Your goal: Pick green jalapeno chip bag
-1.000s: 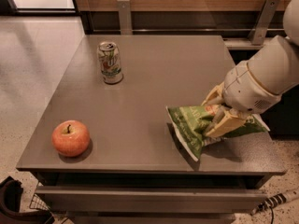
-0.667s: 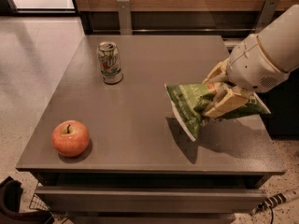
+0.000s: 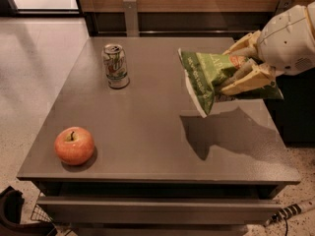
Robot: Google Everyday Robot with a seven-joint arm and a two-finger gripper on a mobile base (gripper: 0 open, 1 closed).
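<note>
Since a second ago, we see the green jalapeno chip bag (image 3: 205, 76) go from lying on the desk (image 3: 147, 117) to hanging clear above it. The claw (image 3: 229, 73) rides up with it, toward the back right. Apple and can sit on the same spots as before.

Left to right now:
- Dark object (image 3: 12, 211) on the floor at the bottom left corner; we can't tell what it is.
- Red apple (image 3: 74, 145) at the desk's front left, upright, stem up, well apart from everything else.
- White-and-green soda can (image 3: 115, 66) upright at the back left, beyond the apple.
- Desk middle carries only the bag's shadow (image 3: 216, 132), which falls below and in front of the bag.
- Bag is in the air over the right side of the desk and touches nothing but the claw. Its crinkled left end droops down and its white edge seam faces us.
- Claw is clamped on the bag's right half, one tan finger (image 3: 242, 44) above it and one (image 3: 248, 84) across its front.
- White arm (image 3: 290, 38) comes in from the right edge.
- Striped cable (image 3: 290, 211) on the floor at the bottom right.

Drawer front (image 3: 157, 209) runs under the desk's front edge.
</note>
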